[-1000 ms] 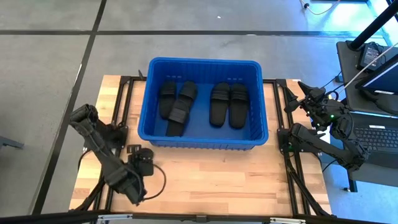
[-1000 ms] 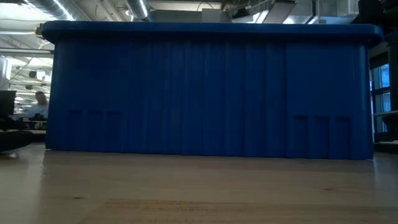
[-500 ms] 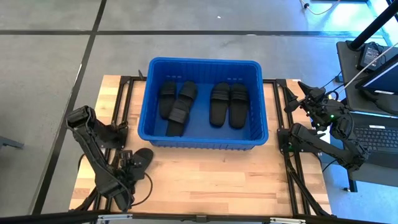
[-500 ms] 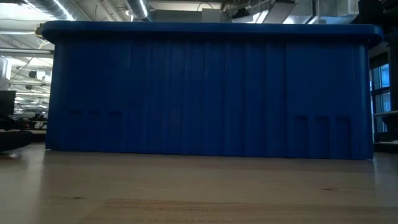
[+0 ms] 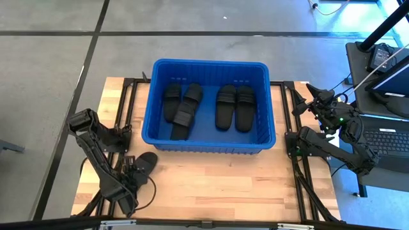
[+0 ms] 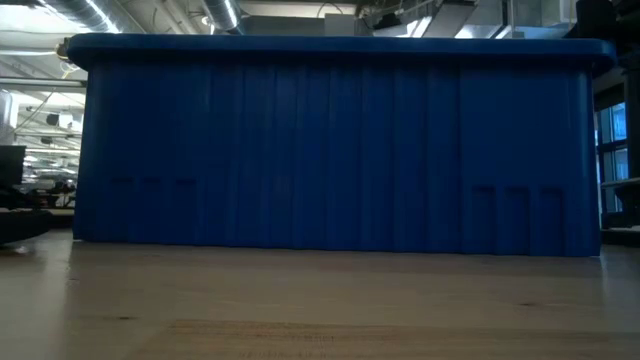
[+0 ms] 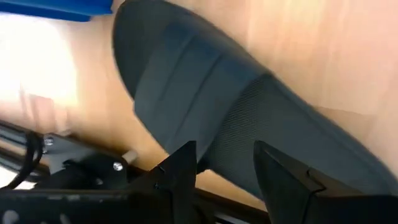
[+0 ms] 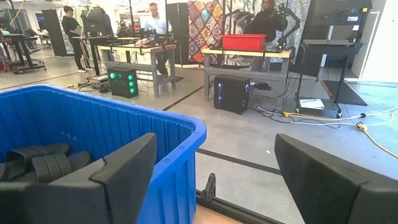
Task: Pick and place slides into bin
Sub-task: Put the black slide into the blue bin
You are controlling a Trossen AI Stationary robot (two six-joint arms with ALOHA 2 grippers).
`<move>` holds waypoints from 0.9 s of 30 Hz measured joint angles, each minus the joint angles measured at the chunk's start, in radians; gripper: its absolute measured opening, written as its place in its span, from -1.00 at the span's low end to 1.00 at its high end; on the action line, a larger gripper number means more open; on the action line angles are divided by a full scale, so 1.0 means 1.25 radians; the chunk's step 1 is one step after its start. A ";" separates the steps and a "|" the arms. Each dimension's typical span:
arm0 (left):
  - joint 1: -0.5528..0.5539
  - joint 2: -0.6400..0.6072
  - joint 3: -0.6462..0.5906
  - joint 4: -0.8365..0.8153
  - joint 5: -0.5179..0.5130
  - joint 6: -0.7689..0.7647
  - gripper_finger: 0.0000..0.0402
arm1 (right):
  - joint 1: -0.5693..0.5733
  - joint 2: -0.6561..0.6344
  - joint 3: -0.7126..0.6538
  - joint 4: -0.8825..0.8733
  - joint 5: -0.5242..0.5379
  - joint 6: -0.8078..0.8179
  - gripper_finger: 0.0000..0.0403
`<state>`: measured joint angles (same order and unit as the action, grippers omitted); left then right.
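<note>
We see four slides (image 5: 204, 107) lengthwise in bin (image 5: 265, 140) | left gripper (image 7: 222, 171) open over table slide (image 5: 144, 162) | right gripper (image 8: 214, 180) open, empty

You have a pale wood counter (image 5: 217, 185) on a black frame, standing on grey floor. The blue bin (image 5: 209, 144) sits directly on it toward the far edge, centred between the arms. One black slide (image 5: 142, 164) lies on the boards near the bin's front left corner, just apart from its wall. Both arm bases sit at the counter's left and right sides
</note>
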<state>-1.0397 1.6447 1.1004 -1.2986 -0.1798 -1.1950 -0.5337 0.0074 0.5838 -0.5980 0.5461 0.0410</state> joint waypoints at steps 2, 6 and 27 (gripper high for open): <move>0.000 0.000 -0.002 -0.013 -0.009 -0.001 -0.24 | 0.000 0.000 0.000 0.000 0.000 0.000 0.62; 0.001 0.000 -0.002 -0.014 -0.028 0.000 -0.24 | 0.000 0.000 0.000 0.000 0.000 0.000 0.62; 0.062 0.000 -0.106 0.007 -0.032 -0.006 -0.24 | 0.000 0.000 0.000 0.000 0.000 0.003 0.62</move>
<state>-0.9621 1.6444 0.9680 -1.2903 -0.2195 -1.2021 -0.5337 0.0074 0.5838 -0.5980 0.5465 0.0444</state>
